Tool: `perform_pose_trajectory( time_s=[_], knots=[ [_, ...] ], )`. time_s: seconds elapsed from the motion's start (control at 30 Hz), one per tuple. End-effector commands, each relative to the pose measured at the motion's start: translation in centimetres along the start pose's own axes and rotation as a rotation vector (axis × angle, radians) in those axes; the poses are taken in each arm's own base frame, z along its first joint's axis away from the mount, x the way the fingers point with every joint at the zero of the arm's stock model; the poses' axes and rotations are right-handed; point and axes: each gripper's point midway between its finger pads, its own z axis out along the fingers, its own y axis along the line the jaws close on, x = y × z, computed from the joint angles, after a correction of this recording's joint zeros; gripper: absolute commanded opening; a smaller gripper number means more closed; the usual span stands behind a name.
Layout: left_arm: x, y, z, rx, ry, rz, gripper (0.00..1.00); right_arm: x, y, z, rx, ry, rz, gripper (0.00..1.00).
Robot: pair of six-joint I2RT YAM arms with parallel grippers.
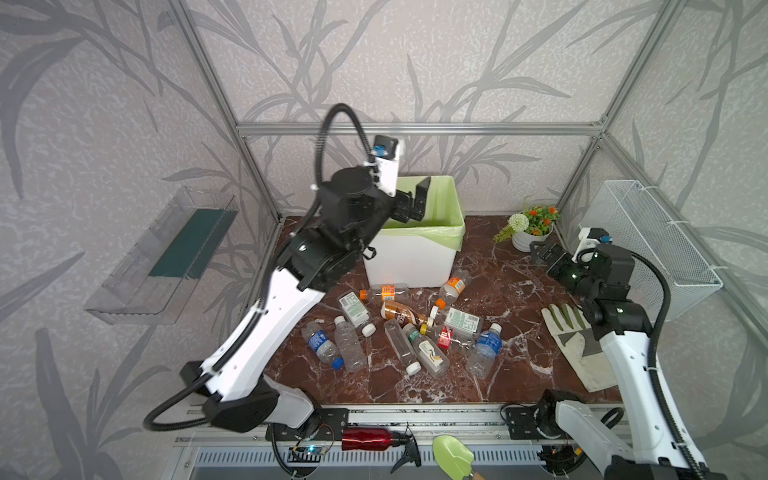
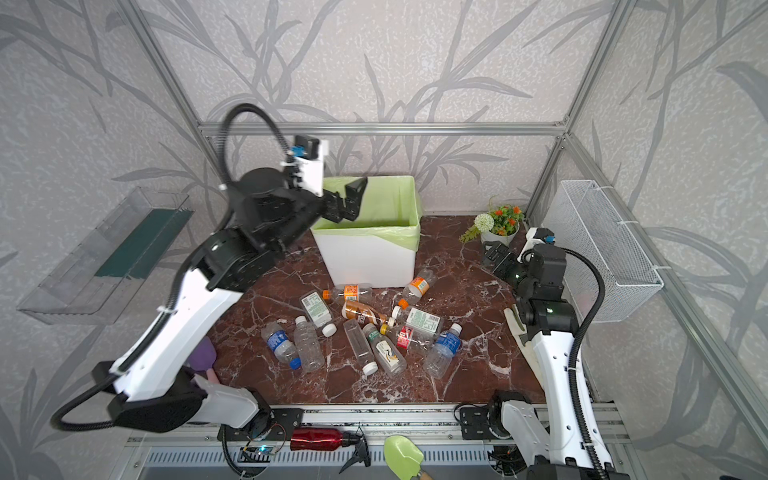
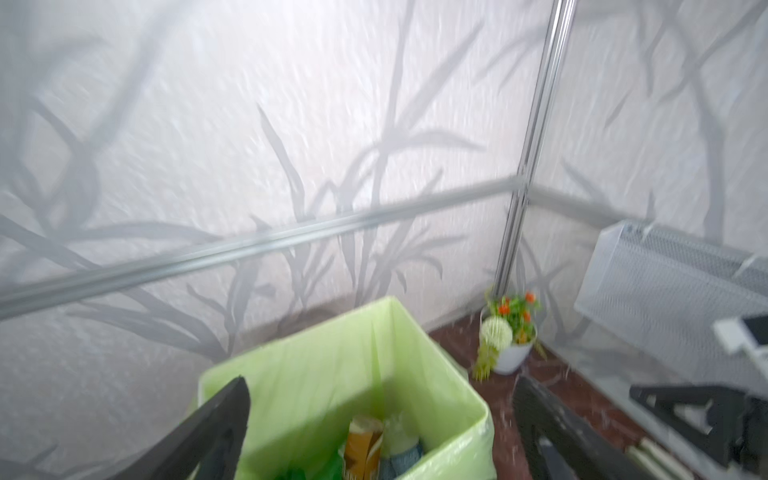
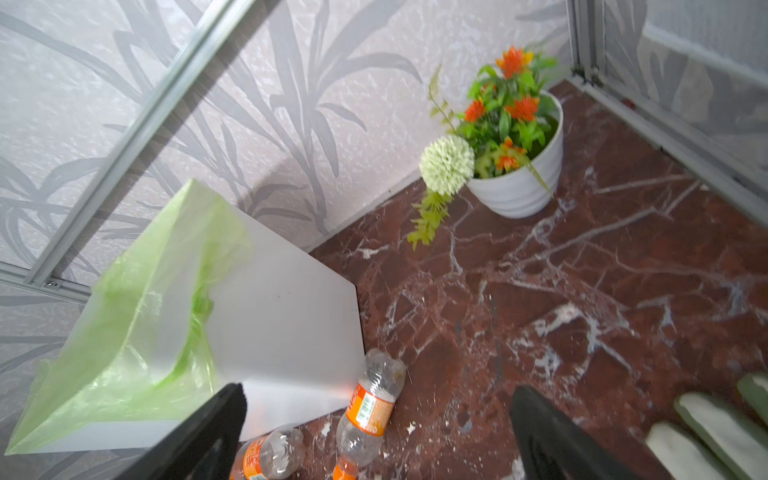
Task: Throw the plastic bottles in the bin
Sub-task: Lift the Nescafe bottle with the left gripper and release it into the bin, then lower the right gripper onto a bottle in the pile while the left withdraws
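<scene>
Inside bin (image 3: 316, 374), brown-labelled bottle (image 3: 363, 449) blurred and cut off at frame edge. Left gripper (image 1: 417, 199) over bin's rim, jaws apart, empty; right gripper (image 1: 540, 249) apart too. Plastic bottles (image 1: 399, 328), mostly clear, lie scattered on table (image 1: 507, 291) before bin.

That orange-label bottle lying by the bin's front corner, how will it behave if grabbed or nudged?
The orange-label bottle looks empty and clear, so probably light. It lies on its side on the smooth marble table, so a nudge would likely roll it. Its ribbed wall may dent under a squeeze.
</scene>
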Motion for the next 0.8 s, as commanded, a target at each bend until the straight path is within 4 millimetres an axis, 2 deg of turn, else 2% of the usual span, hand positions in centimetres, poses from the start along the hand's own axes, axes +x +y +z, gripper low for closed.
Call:
perform_pose_trajectory(
  time_s=[0.0, 0.17, 0.3, 0.37, 0.47, 0.53, 0.6, 0.77],
  knots=[
    [2.0, 2.4, 0.7, -0.119, -0.013, 0.036, 0.99, 4.5, -2.3, -0.3, 0.083, 0.138, 0.103, 1.00],
    [5.1, 5.1, -2.4, -0.230, 0.002, 0.013, 0.99, 11.1, -4.5, -1.5, 0.198, 0.294, 0.141, 0.99],
    [8.8, 7.8, -4.4, -0.341, 0.073, 0.018, 0.99, 15.8, -5.7, -2.0, 0.265, 0.382, 0.126, 0.99],
    [11.3, 9.5, -5.1, -0.394, 0.124, -0.022, 0.99, 18.4, -5.8, -1.5, 0.251, 0.453, 0.154, 1.00],
    [16.7, 11.7, -6.0, -0.484, 0.196, -0.093, 0.99, 22.0, -6.1, -1.0, 0.264, 0.552, 0.127, 0.98],
    [19.8, 12.6, -6.6, -0.523, 0.257, -0.133, 0.99, 23.6, -6.5, -1.2, 0.287, 0.577, 0.096, 0.97],
    [21.7, 12.9, -7.2, -0.542, 0.302, -0.145, 0.99, 24.9, -6.8, -1.6, 0.285, 0.587, 0.082, 0.95],
    [22.6, 13.2, -8.2, -0.557, 0.296, -0.164, 0.99, 27.0, -7.6, -1.9, 0.257, 0.627, 0.090, 0.91]
  ],
)
